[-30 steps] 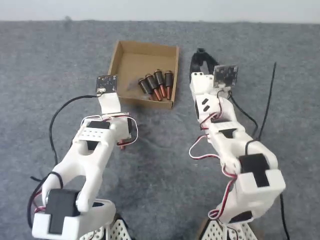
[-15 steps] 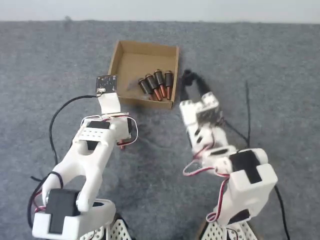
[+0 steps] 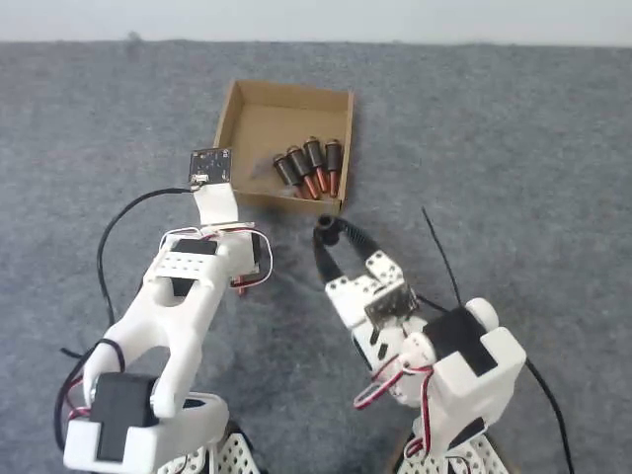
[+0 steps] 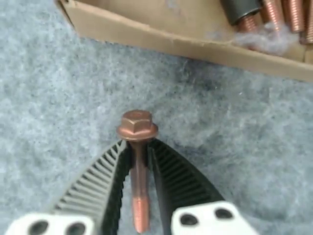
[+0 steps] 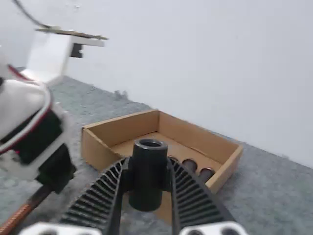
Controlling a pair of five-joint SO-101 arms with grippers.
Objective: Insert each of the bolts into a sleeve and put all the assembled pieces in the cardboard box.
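Two arms in white printed shells: left arm (image 3: 178, 316) toward 8 o'clock in the high view, right arm (image 3: 449, 370) toward 5 o'clock. Black servo blocks (image 3: 123, 403) set into the joints. Twisted red, white and black wires (image 3: 370, 387) looped along the links. Thick black cable (image 3: 111, 237) off toward 9 o'clock, thin black lead (image 3: 442, 259) beside the right arm. Small dark circuit board (image 3: 211, 166) on a white bracket (image 3: 215, 204). Perforated white bases (image 3: 225, 456) at 6 o'clock. Black ribbed fingers (image 4: 105, 178) on white mounts (image 4: 55, 227) with round screw holes.
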